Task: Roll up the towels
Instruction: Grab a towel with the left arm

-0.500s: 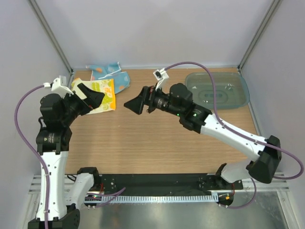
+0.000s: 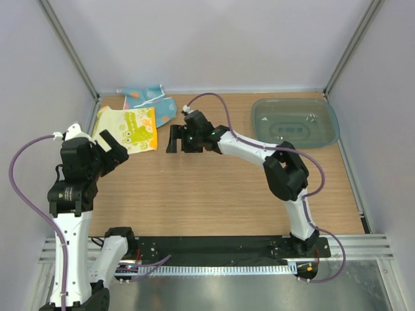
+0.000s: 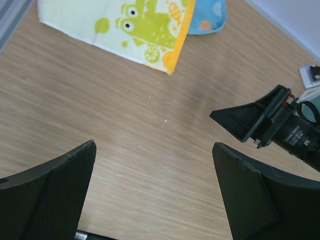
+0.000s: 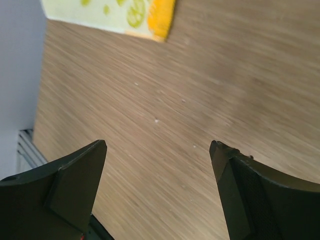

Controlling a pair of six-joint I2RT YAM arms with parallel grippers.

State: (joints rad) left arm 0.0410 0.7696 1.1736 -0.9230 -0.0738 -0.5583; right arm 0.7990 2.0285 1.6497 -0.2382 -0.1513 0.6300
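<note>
Wooden table (image 2: 214, 188) carries yellow towel (image 2: 133, 126) near left gripper (image 2: 117, 149) and right gripper (image 2: 171, 139), both spread.

Left arm (image 2: 68, 214) is standing upright at the left edge of the surface (image 2: 214, 194); the left tool (image 2: 111, 150) is hovering, jaws wide apart, empty. Right arm (image 2: 249, 146) is stretching low toward the surface's far centre; the right tool (image 2: 172, 139) is gaping likewise, gripping nothing.

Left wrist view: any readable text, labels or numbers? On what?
None readable.
yellow towel: cartoon print only, no letters.
blue towel: coloured shapes only.
right arm's wrist housing: faint pale marks, too small and blurred to read.
</note>
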